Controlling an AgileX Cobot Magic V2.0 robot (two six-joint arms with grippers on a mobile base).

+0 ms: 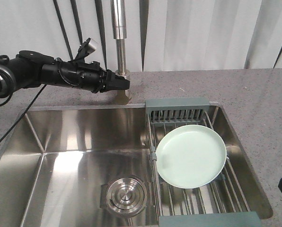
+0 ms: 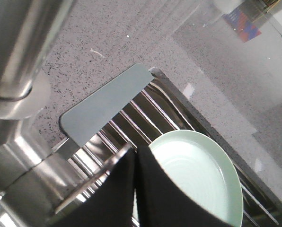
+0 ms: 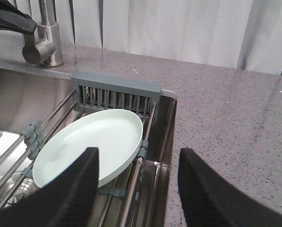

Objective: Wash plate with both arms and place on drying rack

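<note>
Resting flat on the steel rods of the drying rack (image 1: 198, 111), the pale green plate (image 1: 191, 155) sits face up, with nothing gripping it. We see the rack laid across the right part of the steel sink (image 1: 70, 156), its grey-green end bars at the far and near edges. From our right wrist view the plate (image 3: 91, 144) lies just in front of the far end bar of the rack (image 3: 116, 88), its rim close to the rod on the counter side. Our right gripper (image 3: 138, 189) hangs to the right of the sink's near right corner, its two black fingers (image 3: 77, 187) held wide apart above the speckled grey counter (image 3: 226, 113). Our left gripper (image 1: 123, 85) is up beside the faucet (image 1: 119, 52), at the back of the sink, well apart from the plate; in its wrist view the fingers (image 2: 117, 189) are pressed together with only a thin seam between them. A round drain strainer (image 1: 127, 194) sits in the sink floor to the left of the rack
</note>
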